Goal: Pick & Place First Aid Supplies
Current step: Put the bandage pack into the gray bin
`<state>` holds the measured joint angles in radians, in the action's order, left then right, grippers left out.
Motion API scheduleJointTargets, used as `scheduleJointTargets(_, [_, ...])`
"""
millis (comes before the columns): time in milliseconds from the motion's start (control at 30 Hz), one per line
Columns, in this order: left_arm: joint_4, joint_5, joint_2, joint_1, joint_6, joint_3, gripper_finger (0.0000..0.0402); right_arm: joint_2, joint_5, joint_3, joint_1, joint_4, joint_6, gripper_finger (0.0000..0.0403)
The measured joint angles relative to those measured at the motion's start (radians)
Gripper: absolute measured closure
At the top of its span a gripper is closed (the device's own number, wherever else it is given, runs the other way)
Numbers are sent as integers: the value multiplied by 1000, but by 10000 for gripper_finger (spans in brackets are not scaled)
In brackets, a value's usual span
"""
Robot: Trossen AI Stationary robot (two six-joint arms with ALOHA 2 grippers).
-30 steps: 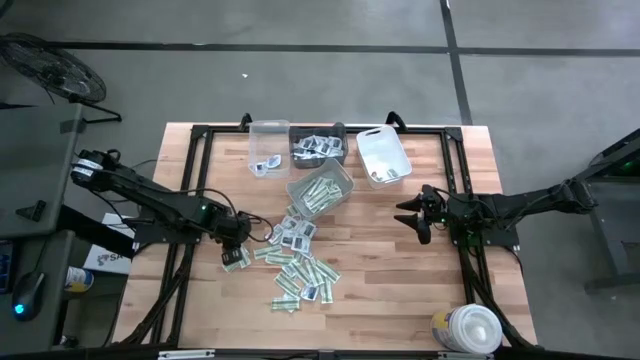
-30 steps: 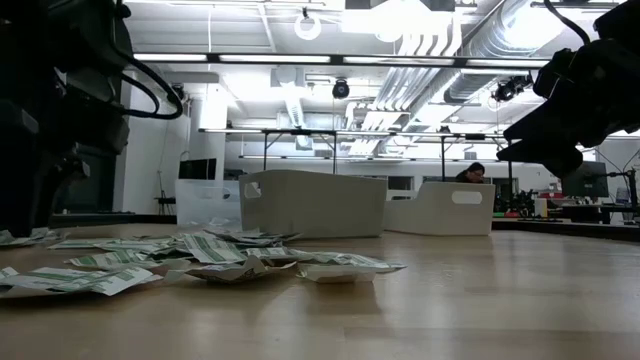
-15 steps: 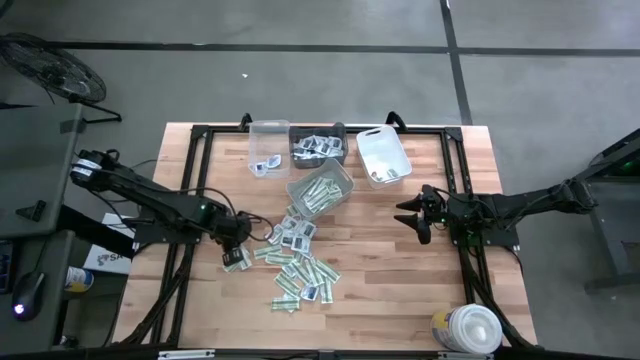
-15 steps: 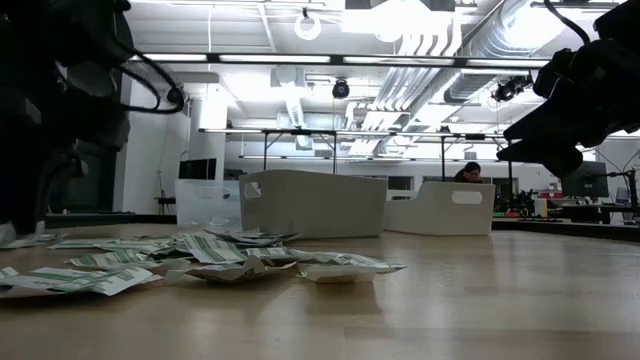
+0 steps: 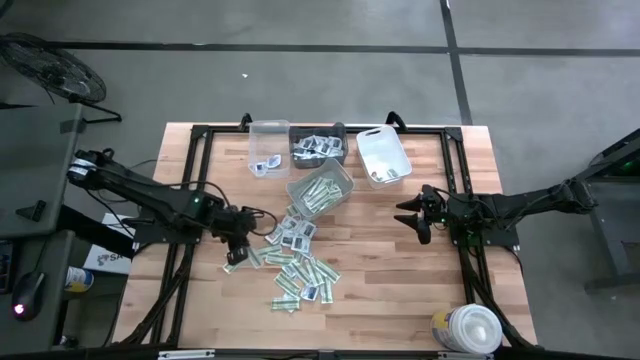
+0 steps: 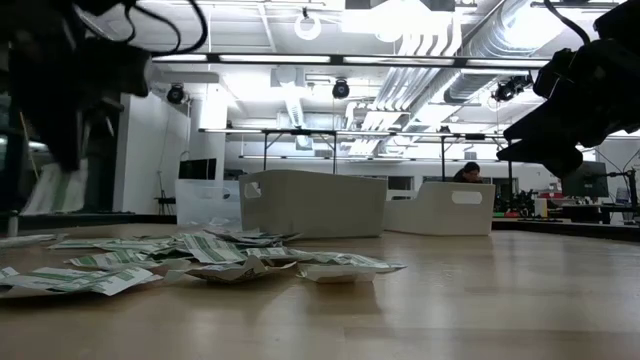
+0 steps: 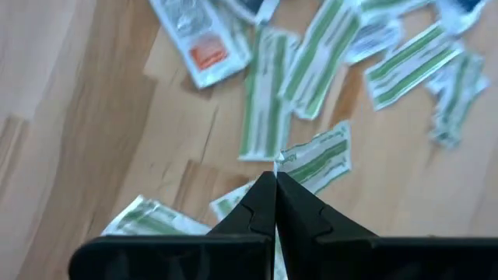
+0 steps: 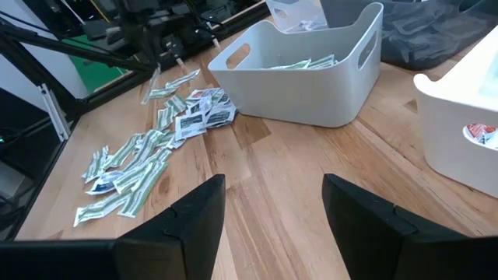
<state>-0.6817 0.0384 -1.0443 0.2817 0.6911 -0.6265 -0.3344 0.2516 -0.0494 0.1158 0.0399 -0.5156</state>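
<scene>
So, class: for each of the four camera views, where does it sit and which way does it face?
High: overhead, straight down; shows both arms, packet pile, four bins.
Low: table height, level into the room; left claw holds a green-striped packet.
Left wrist: on the left arm, looking down at the packets past its shut fingers.
Right wrist: on the right arm, across the table past its open fingers.
Shared: high and right wrist both show the pile.

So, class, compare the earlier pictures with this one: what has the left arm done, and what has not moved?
The left end effector has shut on a green-and-white strip packet and lifted it clear of the table, shifting slightly toward the pile of packets. The right end effector stays open and parked on its side; the bins and the pile look unchanged.
</scene>
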Motion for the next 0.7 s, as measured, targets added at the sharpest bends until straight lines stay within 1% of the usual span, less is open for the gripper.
scheduleJointTargets(100, [4, -31, 0, -1, 22, -39, 401, 0, 0, 0, 0, 0, 0, 195])
scheduleJointTargets(233, [57, -151, 0, -1, 77, -76, 401, 0, 0, 0, 0, 0, 0, 195])
scheduleJointTargets(500, [206, -462, -1, -1, 108, -95, 401, 0, 0, 0, 0, 0, 0, 195])
scheduleJointTargets(700, [282, -707, -22, -8, 191, -95, 401, 0, 0, 0, 0, 0, 0, 195])
